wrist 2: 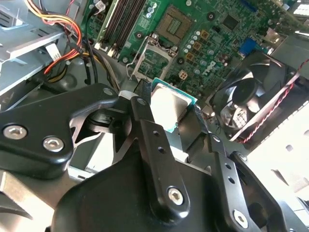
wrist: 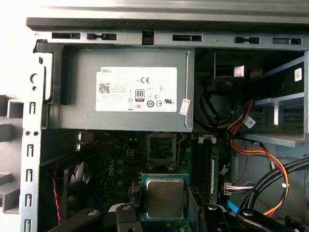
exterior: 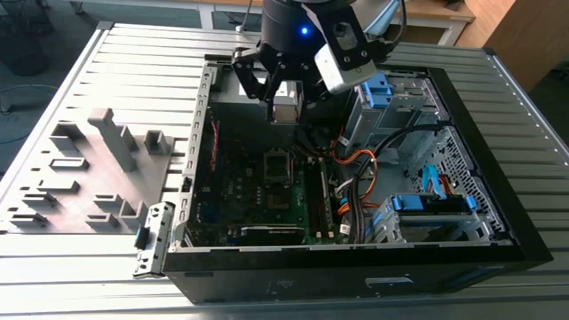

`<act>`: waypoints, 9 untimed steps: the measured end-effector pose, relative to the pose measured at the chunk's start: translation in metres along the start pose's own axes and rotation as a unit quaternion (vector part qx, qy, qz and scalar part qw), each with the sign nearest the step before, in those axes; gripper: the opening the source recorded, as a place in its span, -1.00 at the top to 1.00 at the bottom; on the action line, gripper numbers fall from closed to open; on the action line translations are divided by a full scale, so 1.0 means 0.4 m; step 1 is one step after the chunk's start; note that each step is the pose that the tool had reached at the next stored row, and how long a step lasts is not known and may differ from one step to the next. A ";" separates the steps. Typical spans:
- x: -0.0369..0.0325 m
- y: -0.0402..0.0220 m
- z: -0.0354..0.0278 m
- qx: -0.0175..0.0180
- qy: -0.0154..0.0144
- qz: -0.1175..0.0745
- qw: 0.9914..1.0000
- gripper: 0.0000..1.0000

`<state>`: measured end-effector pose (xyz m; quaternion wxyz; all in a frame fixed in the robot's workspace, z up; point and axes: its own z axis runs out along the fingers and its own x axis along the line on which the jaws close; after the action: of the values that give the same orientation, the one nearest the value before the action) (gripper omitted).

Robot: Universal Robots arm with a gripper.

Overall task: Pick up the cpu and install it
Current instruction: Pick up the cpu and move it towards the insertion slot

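The fingers are clenched on the cpu, which sits between them, held in the air over the open case. Pickup looks done and seating is left: the socket beyond the fingertips appears empty. Their contact with the chip's edges is hidden, and the socket's pins are hard to make out.

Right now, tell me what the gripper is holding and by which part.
The gripper holds the cpu. Its jaws press on two opposite side edges, leaving the silver metal face uncovered, and the chip hangs above the open computer case.
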<state>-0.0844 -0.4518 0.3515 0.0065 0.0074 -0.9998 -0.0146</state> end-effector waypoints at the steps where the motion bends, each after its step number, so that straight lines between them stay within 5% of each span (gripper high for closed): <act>1: 0.000 -0.002 0.003 0.000 0.000 0.000 1.000 0.06; 9: 0.000 -0.017 0.025 0.000 0.000 0.000 1.000 0.06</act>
<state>-0.0843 -0.4582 0.3411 0.0066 0.0074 -0.9998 -0.0146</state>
